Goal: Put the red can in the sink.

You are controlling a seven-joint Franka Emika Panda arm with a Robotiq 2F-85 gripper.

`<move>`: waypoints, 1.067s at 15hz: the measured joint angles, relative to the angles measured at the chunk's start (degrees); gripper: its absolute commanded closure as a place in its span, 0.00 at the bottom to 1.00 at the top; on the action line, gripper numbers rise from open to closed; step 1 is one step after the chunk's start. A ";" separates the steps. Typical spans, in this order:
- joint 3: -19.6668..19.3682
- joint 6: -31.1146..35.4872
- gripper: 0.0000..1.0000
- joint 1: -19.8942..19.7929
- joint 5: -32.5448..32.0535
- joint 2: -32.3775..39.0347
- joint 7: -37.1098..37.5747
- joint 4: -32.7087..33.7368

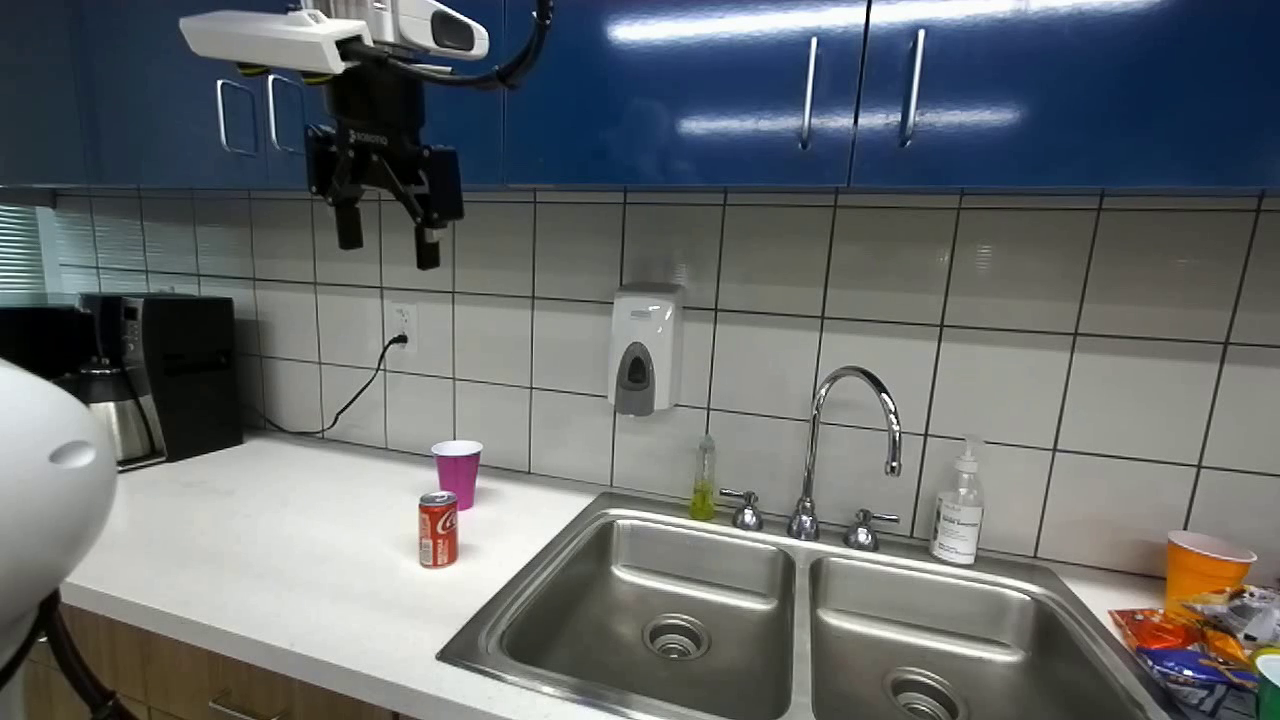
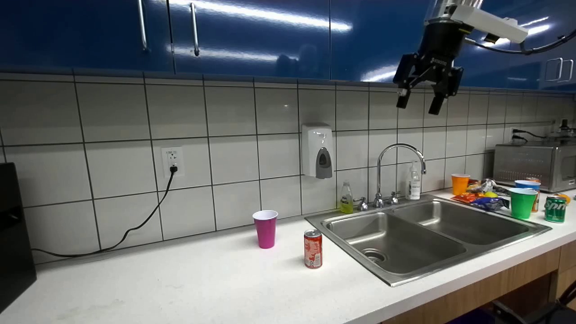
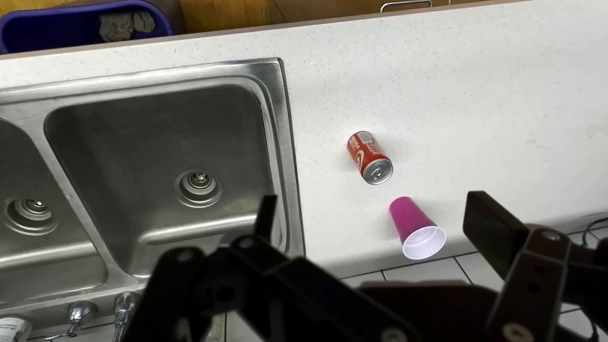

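Reaching for the red can [image 1: 438,530] seems to be the step in hand: the can stands upright on the counter [image 1: 250,520], just beside the sink [image 1: 802,620], near the pink cup [image 1: 457,475]. The gripper [image 1: 389,242] hangs high and well apart from the can, fingers [image 1: 349,228] spread, nothing between them. The next move probably calls for coming down around the can, clear of the cup, before any squeeze. In the wrist view the fingers hide part of the sink's back edge, and one basin [image 3: 19,166] runs off the frame; in an exterior view a white arm section [image 1: 50,520] is cut off at the side, so the arm's pose cannot be told.
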 measured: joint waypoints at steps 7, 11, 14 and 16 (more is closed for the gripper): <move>0.00 0.26 0.00 0.00 0.00 0.59 0.00 -1.25; 0.09 2.97 0.00 0.00 0.00 2.19 0.00 -4.65; 0.35 5.82 0.00 0.03 0.01 3.85 0.00 -7.08; 0.56 8.07 0.00 0.21 0.01 5.16 0.00 -8.50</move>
